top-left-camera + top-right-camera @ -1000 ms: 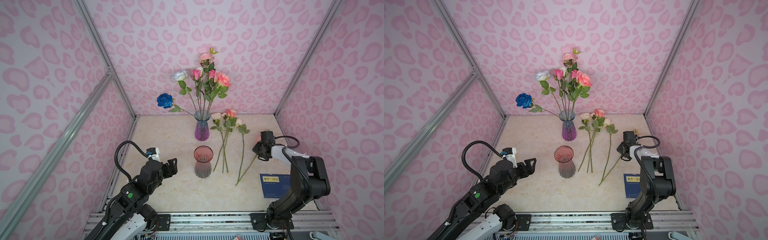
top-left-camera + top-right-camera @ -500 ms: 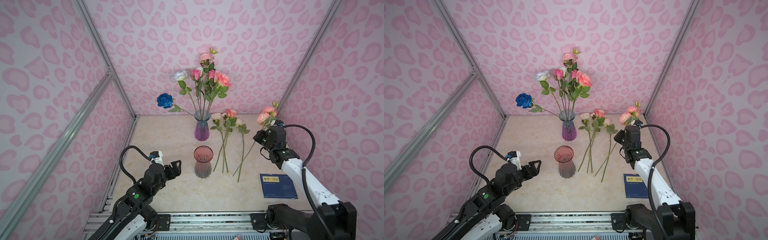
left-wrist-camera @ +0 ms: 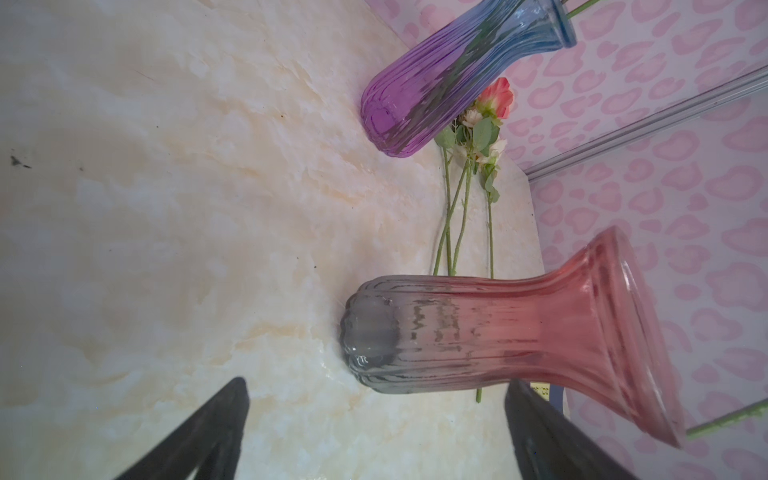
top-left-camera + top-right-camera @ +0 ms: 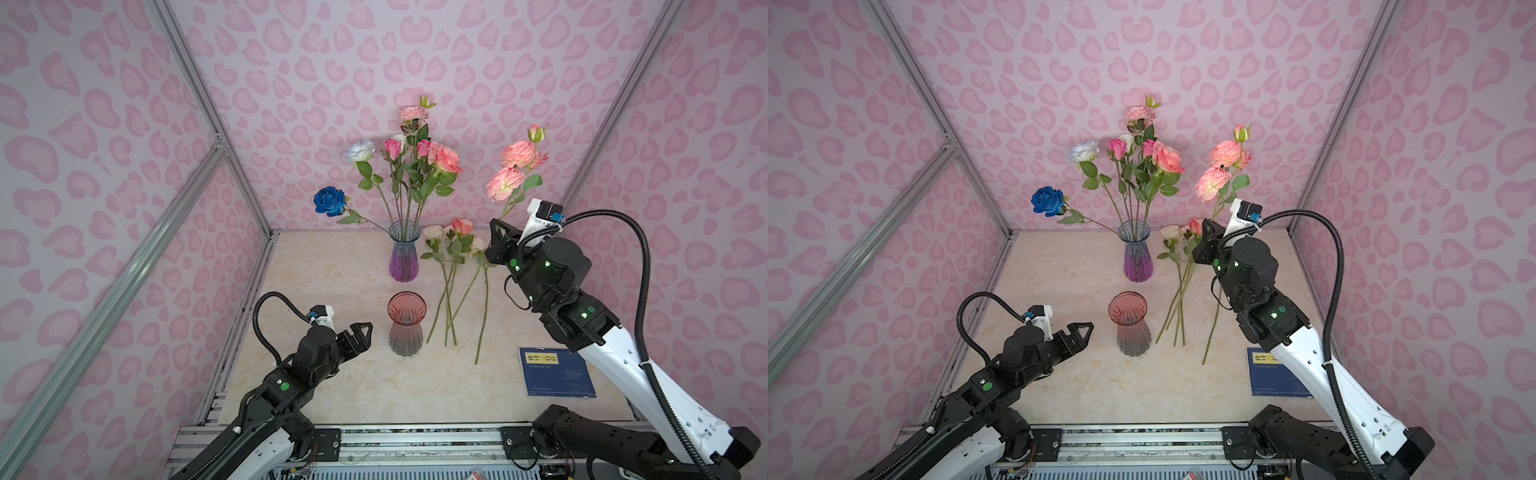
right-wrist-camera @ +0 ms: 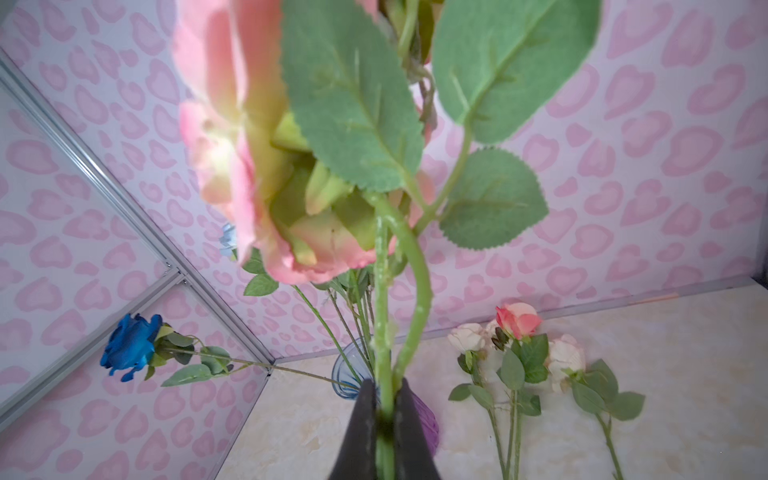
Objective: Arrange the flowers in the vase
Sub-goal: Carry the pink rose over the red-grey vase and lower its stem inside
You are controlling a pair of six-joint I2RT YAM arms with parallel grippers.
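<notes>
Pink-spotted walls (image 4: 415, 50); marbled beige tabletop (image 4: 332, 270)

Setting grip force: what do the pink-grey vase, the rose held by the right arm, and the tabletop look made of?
Pink-grey vase: ribbed tinted glass by the look, glossy, see-through with highlights.
Held rose: likely artificial; waxy plastic-looking stem with a seam line, cloth-like serrated leaves and petals.
Tabletop: smooth, slightly shiny marble pattern; real stone or printed laminate, cannot tell.
</notes>
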